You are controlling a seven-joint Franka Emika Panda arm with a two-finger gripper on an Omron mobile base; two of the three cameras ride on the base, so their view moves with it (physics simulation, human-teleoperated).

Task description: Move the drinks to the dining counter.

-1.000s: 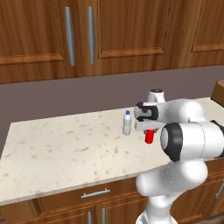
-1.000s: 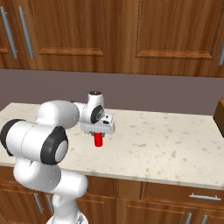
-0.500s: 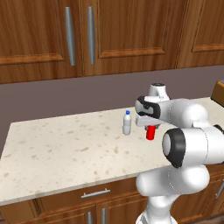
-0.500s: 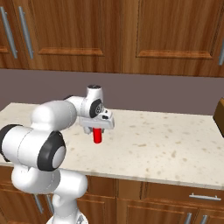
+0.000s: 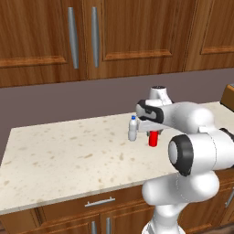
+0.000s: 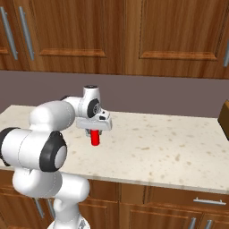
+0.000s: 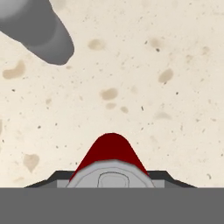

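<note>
While wooden cabinets (image 5: 114,36) back the speckled counter (image 5: 68,155), the gripper (image 6: 95,130) clamps the red can (image 6: 95,138).

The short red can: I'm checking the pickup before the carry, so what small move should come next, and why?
Probably raise it straight up a little more. The end effector is shut on the short red can, which hangs just off the pale speckled stone counter. The small clear water bottle with blue cap stands upright close beside it, so lifting before swinging should avoid knocking it.
</note>
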